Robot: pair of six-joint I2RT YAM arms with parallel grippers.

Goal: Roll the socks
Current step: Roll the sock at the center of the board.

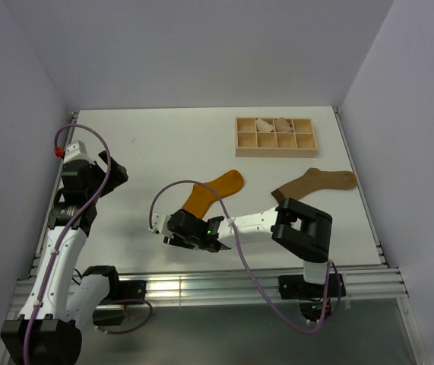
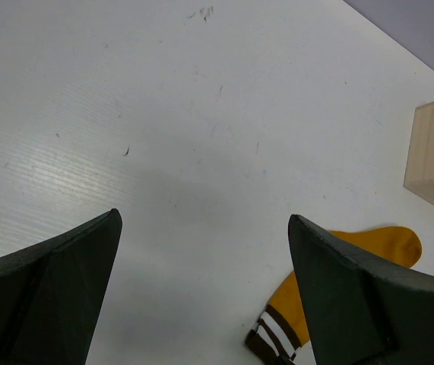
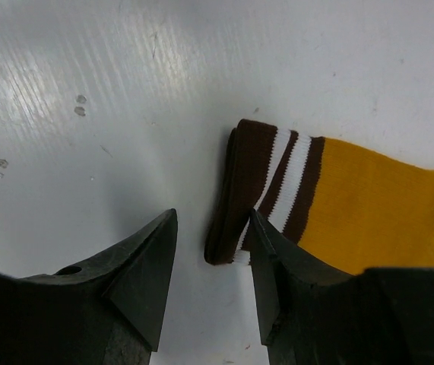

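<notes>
Lying on the surface (image 1: 163, 144), the mustard sock (image 1: 213, 192) is seen left of the tan sock (image 1: 315, 182); its striped cuff (image 3: 266, 182) is framed by the narrowly parted right tool (image 3: 213, 214), ungripped. The left tool (image 2: 203, 219) is held wide open, empty.

Matt knit sock (image 3: 369, 205), glossy smooth table (image 3: 87, 76)
</notes>
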